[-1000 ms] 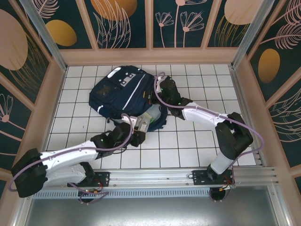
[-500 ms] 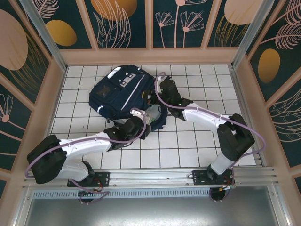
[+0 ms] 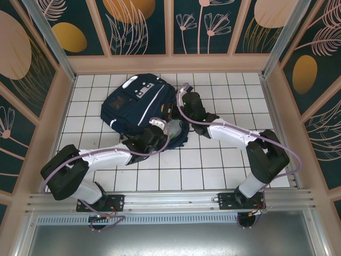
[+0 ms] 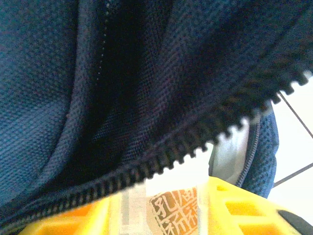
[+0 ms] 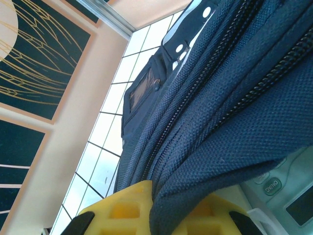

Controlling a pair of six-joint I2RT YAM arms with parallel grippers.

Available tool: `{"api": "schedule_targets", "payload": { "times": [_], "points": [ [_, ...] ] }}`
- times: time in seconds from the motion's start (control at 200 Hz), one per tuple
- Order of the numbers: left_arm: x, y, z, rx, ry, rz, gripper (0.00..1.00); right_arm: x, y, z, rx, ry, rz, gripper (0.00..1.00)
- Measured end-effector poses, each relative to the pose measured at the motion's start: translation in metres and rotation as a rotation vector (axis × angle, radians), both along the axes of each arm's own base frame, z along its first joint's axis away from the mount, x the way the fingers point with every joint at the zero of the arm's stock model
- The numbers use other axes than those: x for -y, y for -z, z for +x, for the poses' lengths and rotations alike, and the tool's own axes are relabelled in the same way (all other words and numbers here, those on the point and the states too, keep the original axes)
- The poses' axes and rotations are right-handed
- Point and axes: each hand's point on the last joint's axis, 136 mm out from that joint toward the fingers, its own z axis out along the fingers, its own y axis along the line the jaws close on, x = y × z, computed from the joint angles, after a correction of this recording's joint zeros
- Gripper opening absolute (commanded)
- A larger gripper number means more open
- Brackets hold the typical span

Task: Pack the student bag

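**Ana:** The left claw (image 4: 159, 221) is pinching a printed packet (image 4: 171, 208), pale with brown characters, and it's sitting squarely between the yellow fingers (image 4: 244, 215).

**Ben:** And navy mesh is hanging right over it. The zipper teeth (image 4: 186, 147) are running across just above the packet, from 8 o'clock up to 2 o'clock in the wrist view.

**Ana:** From above, that claw is sitting at the 5 o'clock end of the student bag (image 3: 133, 104), right at its gaping mouth.

**Ben:** Over to the right claw (image 5: 168, 215): it's pressed together on a fold of the bag's navy fabric, and the fold is dropping straight down between its two yellow pads.

**Ana:** In the overhead view it's gripping the bag's rim on the 3 o'clock side.

**Ben:** Just past that fold, a pale grey-green device (image 5: 274, 188) with a round button is peeking out from under the fabric.

**Ana:** The bag itself is lying front-up on the white tiled surface (image 3: 224, 165), at about 11 o'clock from the surface's middle.

**Ben:** Its grey-white patches (image 3: 131, 82) are pointing towards the far wall, and the white stripe (image 3: 152, 101) is curving down its front.

**Ana:** The left arm (image 3: 101, 159) is stretching in from 7 o'clock, low over the tiles.

**Ben:** And the right arm (image 3: 234, 133) is bending in from 4 o'clock, so the two claws are sitting near each other at the open end.
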Motion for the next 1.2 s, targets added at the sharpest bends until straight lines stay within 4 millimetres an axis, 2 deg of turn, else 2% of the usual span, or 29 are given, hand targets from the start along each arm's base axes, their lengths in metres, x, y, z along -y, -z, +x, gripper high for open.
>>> {"api": "schedule_targets", "payload": {
  "times": [0.05, 0.35, 0.44, 0.586, 0.721, 0.841, 0.946, 1.071, 1.121, 1.176, 1.201],
  "points": [
    [0.001, 0.0, 0.001, 0.009, 0.003, 0.002, 0.53, 0.0, -0.001, 0.0, 0.003, 0.0, 0.003, 0.0],
    [-0.001, -0.006, 0.01, 0.05, -0.023, 0.01, 0.51, -0.002, -0.008, 0.002, 0.022, 0.002, 0.027, 0.0],
    [-0.001, -0.005, 0.013, 0.058, -0.029, 0.014, 0.64, -0.002, -0.009, 0.003, 0.027, 0.002, 0.031, 0.0],
    [0.007, -0.002, 0.018, 0.051, -0.023, 0.015, 0.74, -0.002, -0.01, 0.003, 0.028, 0.003, 0.032, 0.02],
    [0.009, -0.003, 0.014, 0.034, -0.012, -0.005, 0.76, -0.001, -0.007, 0.003, 0.026, 0.005, 0.03, 0.04],
    [0.006, -0.011, 0.003, 0.013, 0.001, -0.054, 0.76, 0.003, -0.001, 0.004, 0.014, 0.01, 0.028, 0.06],
    [-0.001, -0.024, -0.01, 0.0, 0.007, -0.113, 0.75, 0.008, 0.006, 0.004, -0.003, 0.017, 0.024, 0.08],
    [-0.023, -0.047, -0.018, 0.026, -0.04, -0.188, 0.76, 0.013, 0.022, 0.0, -0.031, 0.018, 0.004, 0.1],
    [-0.034, -0.059, -0.02, 0.047, -0.072, -0.223, 0.8, 0.016, 0.029, -0.003, -0.042, 0.02, -0.007, 0.11],
    [-0.047, -0.071, -0.024, 0.071, -0.114, -0.26, 0.92, 0.021, 0.037, -0.006, -0.055, 0.026, -0.02, 0.14],
    [-0.053, -0.074, -0.025, 0.079, -0.132, -0.27, 0.93, 0.023, 0.041, -0.007, -0.06, 0.029, -0.025, 0.14]
  ]
}}
